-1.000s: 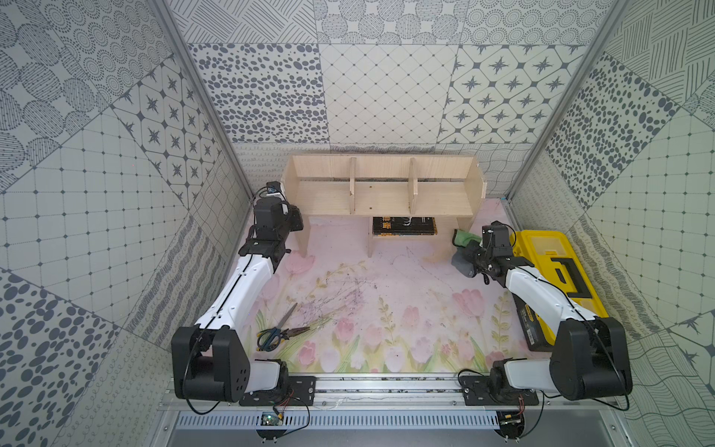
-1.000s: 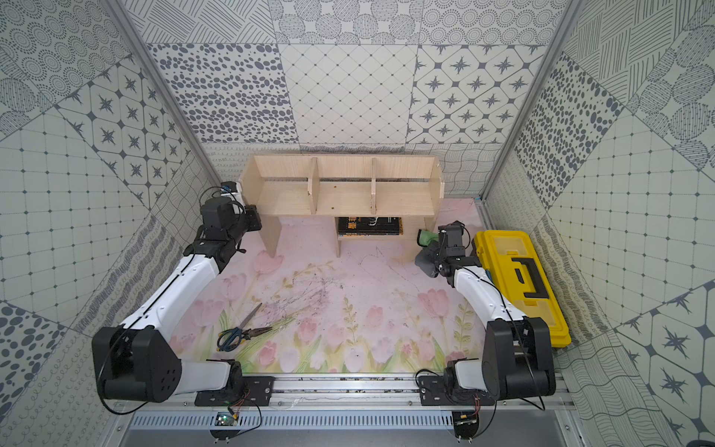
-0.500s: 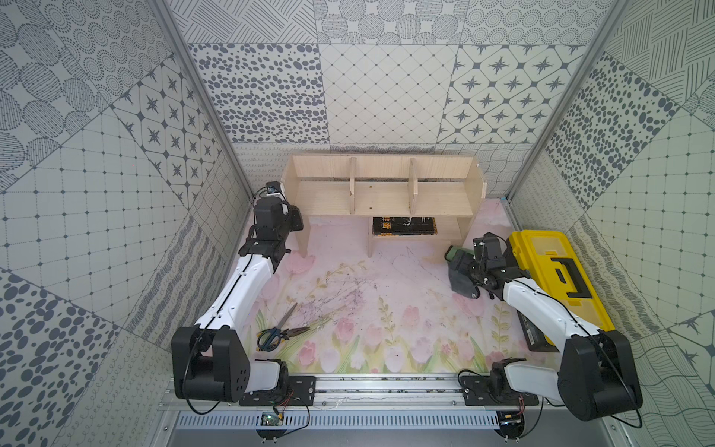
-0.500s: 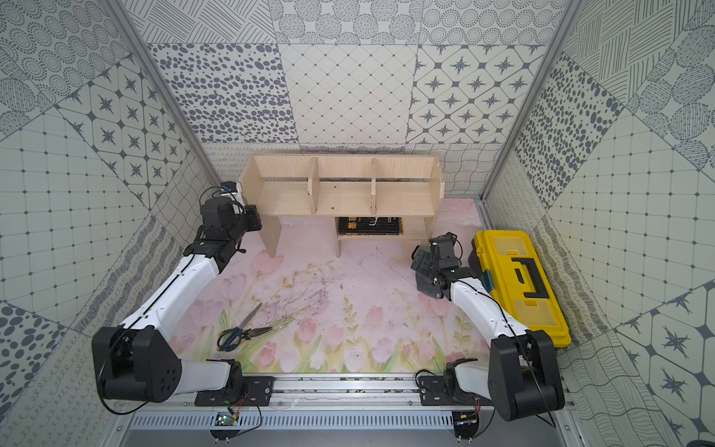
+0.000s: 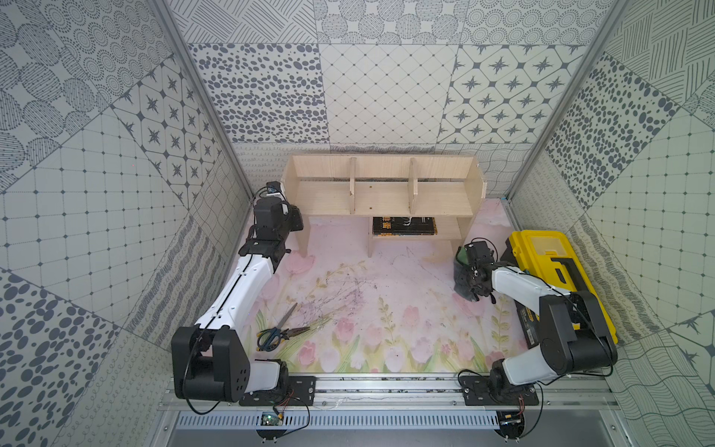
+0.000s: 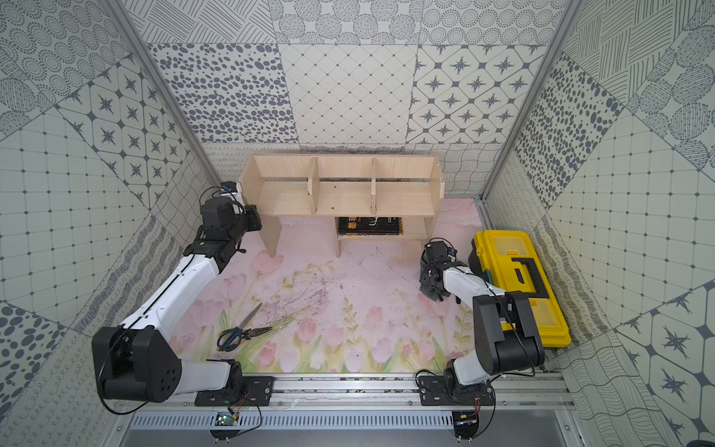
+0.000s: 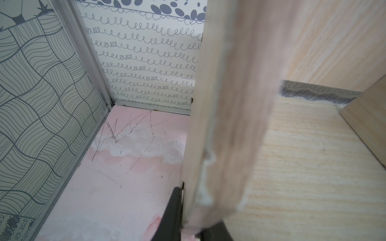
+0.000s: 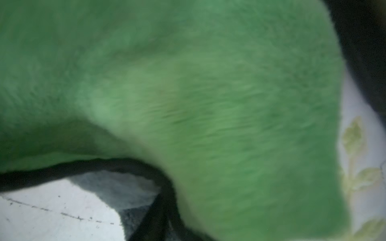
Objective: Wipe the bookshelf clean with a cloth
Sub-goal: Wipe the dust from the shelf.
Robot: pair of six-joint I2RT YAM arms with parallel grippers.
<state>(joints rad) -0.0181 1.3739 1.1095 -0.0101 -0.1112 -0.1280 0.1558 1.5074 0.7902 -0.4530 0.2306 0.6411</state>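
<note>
- The bookshelf (image 5: 381, 197) is stood at the back of the table (image 5: 387, 294), its side panel clamped by the left pincer (image 7: 192, 221).
- The cloth (image 5: 461, 279) is bunched at the right pincer (image 5: 470, 267); that pincer's state cannot be told.

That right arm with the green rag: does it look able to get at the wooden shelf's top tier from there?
Probably yes. The right tool, cloth bunched at it, sits just before the bookshelf's right end; only bare mat lies between, and the toolbox stands aside.
</note>
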